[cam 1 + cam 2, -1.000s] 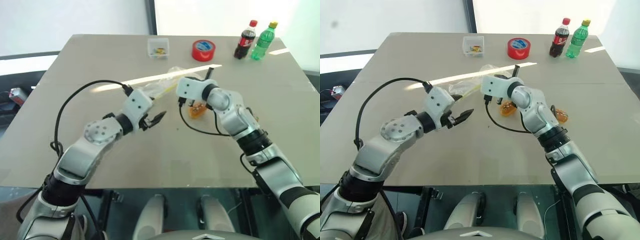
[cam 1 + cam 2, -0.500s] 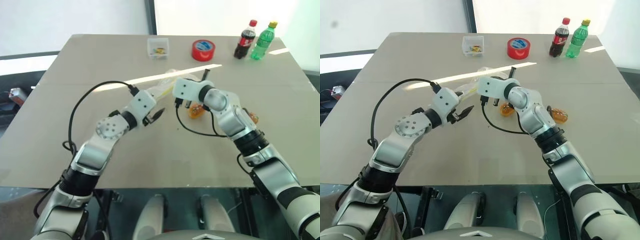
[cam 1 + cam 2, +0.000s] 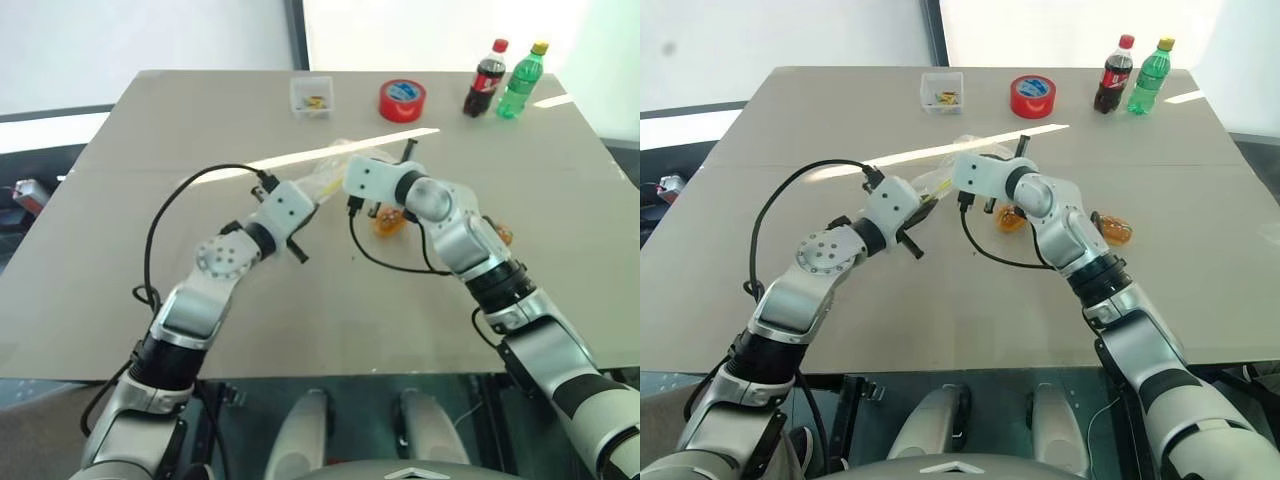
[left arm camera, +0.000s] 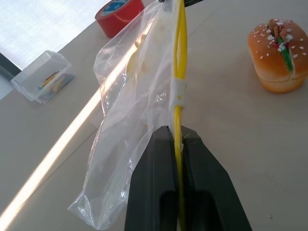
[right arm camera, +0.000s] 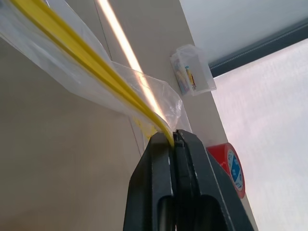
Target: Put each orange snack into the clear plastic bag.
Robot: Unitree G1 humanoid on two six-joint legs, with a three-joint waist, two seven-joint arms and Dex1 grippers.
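Both end effectors, left (image 4: 177, 137) and right (image 5: 172, 139), pinch shut on the limp, flimsy clear plastic bag's (image 4: 130, 106) stiffer yellow strip (image 4: 179, 72).

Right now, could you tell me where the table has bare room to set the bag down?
Bare: the near table in front of both grippers, and the whole left side. Crowded: the far edge with clear box, red tape roll and two bottles; the orange snacks beside the right arm.

1. Bright daylight comes from a window beyond the far edge of the surface (image 3: 120, 200).
2. A narrow streak of glare crosses the surface.
3. The window area is washed out to white.
4. Head views are sharp; wrist views blur the near black fingers slightly.
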